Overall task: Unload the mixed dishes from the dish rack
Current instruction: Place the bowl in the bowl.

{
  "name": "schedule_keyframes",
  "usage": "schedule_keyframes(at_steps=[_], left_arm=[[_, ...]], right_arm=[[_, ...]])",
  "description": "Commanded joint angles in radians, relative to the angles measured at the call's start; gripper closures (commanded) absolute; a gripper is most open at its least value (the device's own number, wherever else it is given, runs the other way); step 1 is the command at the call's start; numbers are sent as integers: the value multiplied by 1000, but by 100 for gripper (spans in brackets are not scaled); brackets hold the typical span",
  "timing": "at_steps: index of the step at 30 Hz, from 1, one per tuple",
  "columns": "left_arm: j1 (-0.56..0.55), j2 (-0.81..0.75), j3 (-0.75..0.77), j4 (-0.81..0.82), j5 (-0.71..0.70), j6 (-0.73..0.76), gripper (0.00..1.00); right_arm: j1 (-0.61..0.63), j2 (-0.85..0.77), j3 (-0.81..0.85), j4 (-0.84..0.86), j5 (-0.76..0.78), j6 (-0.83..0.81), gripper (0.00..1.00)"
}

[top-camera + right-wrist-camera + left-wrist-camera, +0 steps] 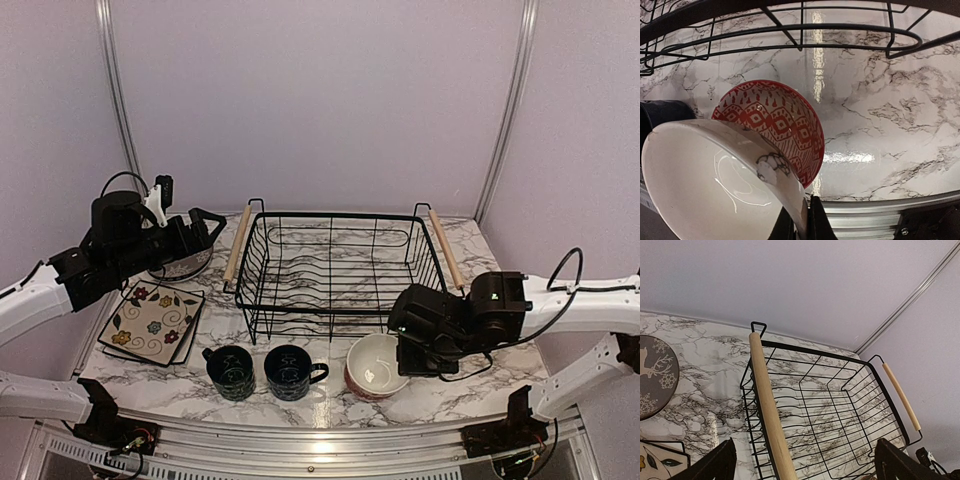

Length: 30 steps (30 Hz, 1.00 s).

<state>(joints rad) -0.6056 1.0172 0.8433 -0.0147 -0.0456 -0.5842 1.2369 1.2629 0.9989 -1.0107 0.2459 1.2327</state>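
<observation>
Here, right gripper (807, 221) pinching tilted white bowl (715, 185) rim, mouth upward, perhaps over red bowl (777, 117), left gripper (805, 462) wide.

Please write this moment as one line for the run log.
dish rack: empty | left end effector: open, holding nothing | right end effector: shut on white bowl rim

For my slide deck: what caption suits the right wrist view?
Right pincer shut on the rim of a white bowl, red patterned bowl behind it, wire rack beyond.
</observation>
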Motion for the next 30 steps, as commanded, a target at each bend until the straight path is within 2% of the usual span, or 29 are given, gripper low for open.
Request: schedule_keyframes(at_steps=[1,19,26,30], left_arm=[[6,6,-18,42,3,-6,1],[6,-3,-3,16,72,17,1],[6,-31,-15,16,72,25,1],[6,-38,-22,17,69,29,1]], right_arm=[[10,-30,-1,79,15,86,100],[10,-20,-102,187,59,368,100],[10,12,-92,165,72,412,100],[10,37,-77,162,71,415,95]])
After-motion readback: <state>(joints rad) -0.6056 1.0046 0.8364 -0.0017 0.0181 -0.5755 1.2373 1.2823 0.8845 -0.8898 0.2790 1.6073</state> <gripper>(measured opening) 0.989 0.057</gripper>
